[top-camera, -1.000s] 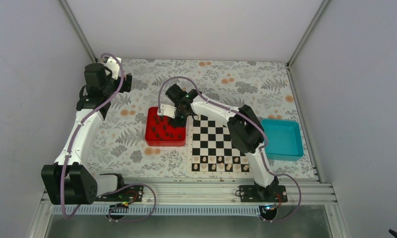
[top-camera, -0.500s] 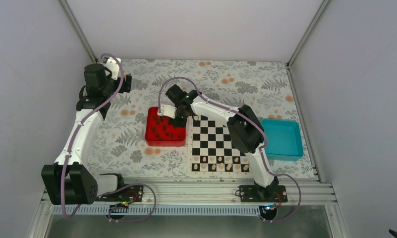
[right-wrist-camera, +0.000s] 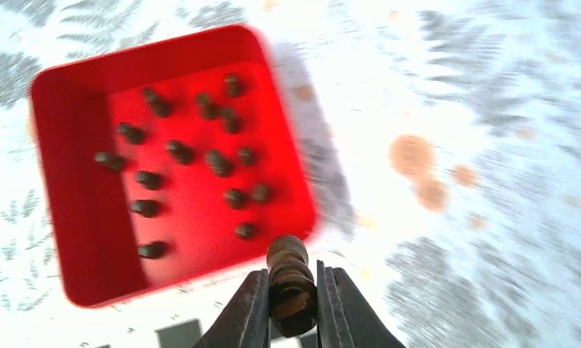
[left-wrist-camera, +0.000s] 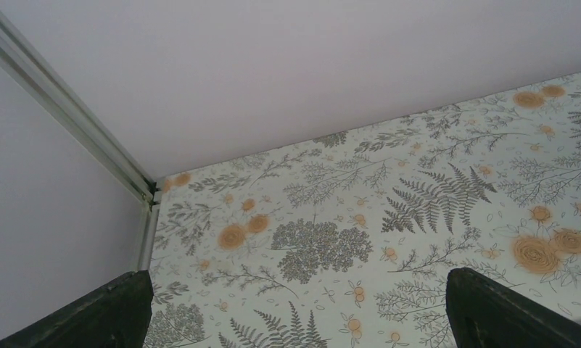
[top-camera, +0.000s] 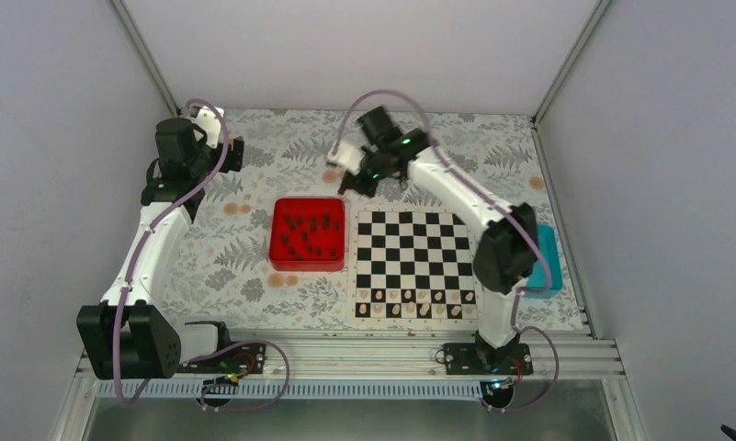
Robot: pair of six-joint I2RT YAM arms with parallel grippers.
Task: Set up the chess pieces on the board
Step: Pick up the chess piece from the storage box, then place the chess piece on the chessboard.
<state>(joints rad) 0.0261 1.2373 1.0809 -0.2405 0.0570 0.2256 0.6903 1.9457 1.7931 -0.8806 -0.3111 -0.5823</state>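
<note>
From above, my right gripper (top-camera: 353,181) hangs over the table (top-camera: 492,147) just beyond the board's (top-camera: 410,250) far-left corner. The red tray (top-camera: 307,201) of dark pieces (top-camera: 309,237) lies just below it towards my bases, and my left gripper (top-camera: 238,152) sits well off to its left. My left wrist view shows that gripper (left-wrist-camera: 296,279) spread wide and holding nothing, with only floral table (left-wrist-camera: 418,203) beneath. In my right wrist view, my right gripper (right-wrist-camera: 291,272) is closed on one dark piece (right-wrist-camera: 287,255), with the tray (right-wrist-camera: 149,54) and its loose pieces (right-wrist-camera: 218,162) ahead and to the left.
</note>
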